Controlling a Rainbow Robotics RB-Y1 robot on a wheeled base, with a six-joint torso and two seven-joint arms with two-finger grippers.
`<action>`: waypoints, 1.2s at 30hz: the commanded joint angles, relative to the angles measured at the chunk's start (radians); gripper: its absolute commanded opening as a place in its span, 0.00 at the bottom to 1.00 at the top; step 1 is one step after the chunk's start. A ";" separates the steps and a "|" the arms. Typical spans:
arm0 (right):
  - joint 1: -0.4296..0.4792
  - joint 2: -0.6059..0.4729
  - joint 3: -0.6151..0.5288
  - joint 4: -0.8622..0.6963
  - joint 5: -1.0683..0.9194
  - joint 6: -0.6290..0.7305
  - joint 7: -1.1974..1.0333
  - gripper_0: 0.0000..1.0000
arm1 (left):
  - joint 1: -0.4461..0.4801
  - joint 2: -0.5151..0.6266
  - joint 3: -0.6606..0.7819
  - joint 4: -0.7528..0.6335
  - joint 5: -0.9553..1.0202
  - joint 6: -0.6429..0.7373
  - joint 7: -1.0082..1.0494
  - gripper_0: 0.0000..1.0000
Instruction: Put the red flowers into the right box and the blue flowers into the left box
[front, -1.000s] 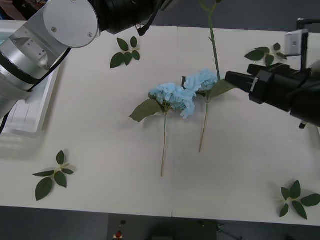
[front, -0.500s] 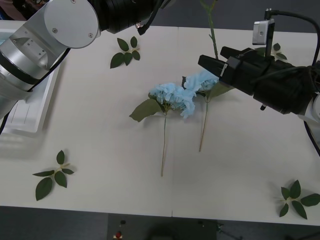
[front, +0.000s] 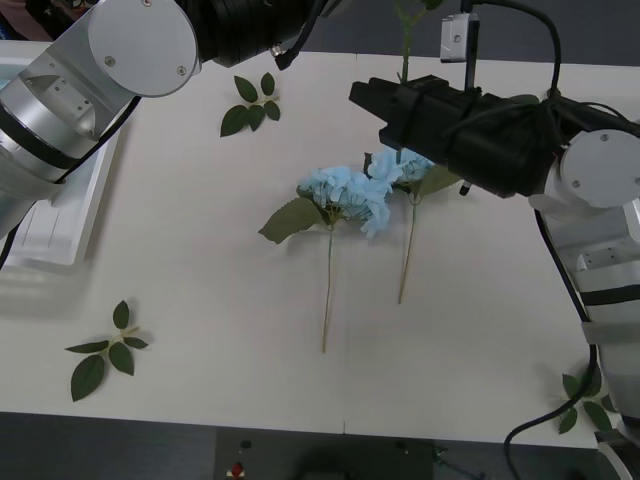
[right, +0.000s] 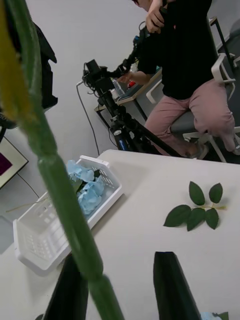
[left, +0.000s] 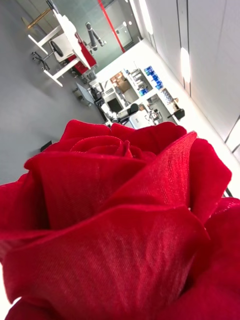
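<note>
The pale bench (front: 200, 300) is crowded at its 10-to-12 o'clock side by the left arm (front: 140, 45). I cannot tell how the left hand is set, though a red flower (left: 115, 215) sits right against its camera. The right arm reaches in from 3 o'clock. The right hand (front: 362, 98) hangs at 1 o'clock of the bench centre with its fingers (right: 172, 285) about a third open and closing. The green stem (front: 404, 45) passes between them, hard against one finger rather than centred.

The left box (front: 60, 215) lies at 9 o'clock and already has a blue cluster (right: 85, 187) in it. Two blue flowers (front: 345, 195) lie at the centre, heads touching, just under the right arm. Leaf sprigs (front: 250, 105) are scattered at 11, 7 and 5 o'clock.

The main risk, as I judge it, is that closing on an off-centre stem may pinch it at the finger edge. It could then twist or slip out, dropping the rose onto the blue heads. If the arm dips while low, it could also drag those flowers out of place.
</note>
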 joint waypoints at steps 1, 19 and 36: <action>-0.050 0.019 -0.005 0.025 -0.006 0.032 0.066 0.00 | -0.004 0.006 0.012 -0.023 -0.005 -0.018 0.035 0.00; -0.057 -0.014 0.007 0.037 -0.004 0.032 0.061 0.00 | -0.004 0.006 0.012 -0.023 -0.005 -0.018 0.035 1.00; -0.070 -0.809 0.195 0.413 -0.263 0.117 -0.083 0.00 | 0.022 0.199 0.076 -0.026 0.317 0.281 0.048 1.00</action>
